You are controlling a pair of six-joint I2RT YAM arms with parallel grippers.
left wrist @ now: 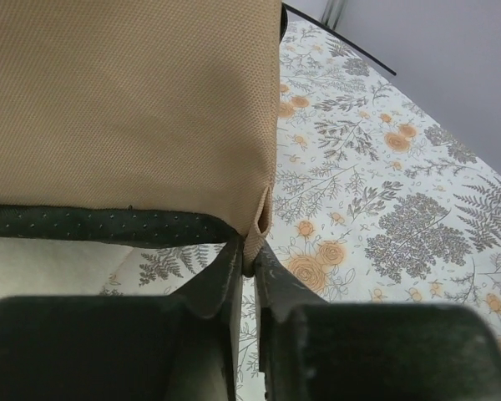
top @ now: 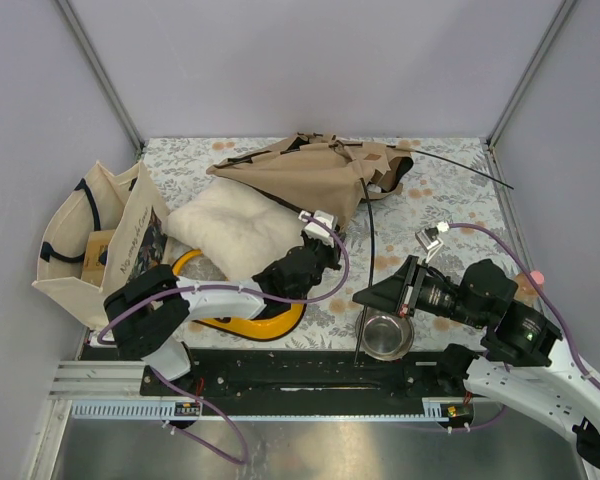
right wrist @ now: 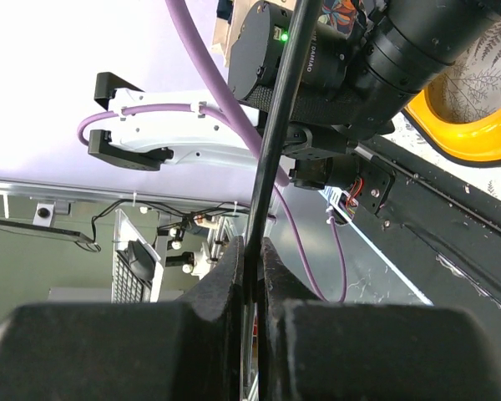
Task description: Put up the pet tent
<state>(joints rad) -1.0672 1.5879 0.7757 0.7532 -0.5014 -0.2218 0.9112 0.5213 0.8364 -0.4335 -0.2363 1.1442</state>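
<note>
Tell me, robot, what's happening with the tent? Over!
Left gripper pinching pet tent corner. Right gripper shut on black pole. Tent collapsed, not up yet. White cushion beside it, over.

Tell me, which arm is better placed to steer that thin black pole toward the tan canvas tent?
The right, probably. The right gripper is shut on the thin black pole, so it can steer it. The left gripper is occupied, pinching a corner of the tan canvas pet tent.

A cream tote bag [top: 90,240] is stood at the floral tablecloth's [top: 450,205] left edge; a white cushion [top: 235,232] is laid beside it; a steel bowl [top: 385,336] is seen front-right.
</note>
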